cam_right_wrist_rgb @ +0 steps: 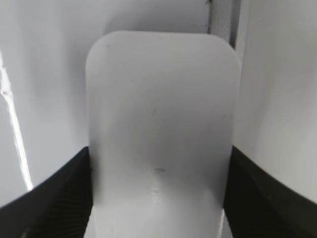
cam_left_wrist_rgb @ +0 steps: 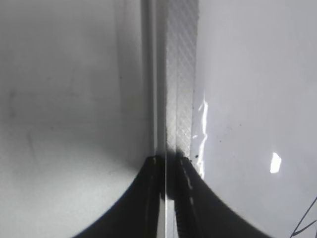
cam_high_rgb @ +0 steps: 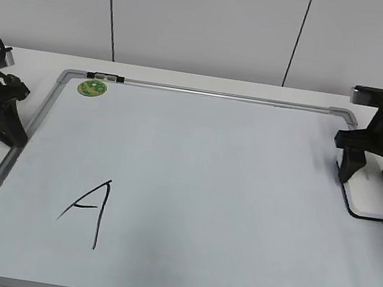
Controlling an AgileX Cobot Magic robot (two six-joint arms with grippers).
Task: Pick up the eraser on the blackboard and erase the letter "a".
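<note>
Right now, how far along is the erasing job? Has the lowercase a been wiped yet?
Looks done: no lowercase a shows on the blackboard; only the capital A remains, lower left. In hand: the right gripper straddles the eraser at the board's right edge, fingers on both sides; the eraser appears to rest on the board. The left gripper is shut at the left frame. Left: releasing the eraser, if anything.

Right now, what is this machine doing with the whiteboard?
The right gripper has its two fingers on either side of the white eraser, which lies at the right edge of the blackboard; whether it squeezes yet is unclear. The left gripper holds the board steady by its left frame. Only a capital "A" shows on the board, lower left, and a green magnet sits near the top left corner.
</note>
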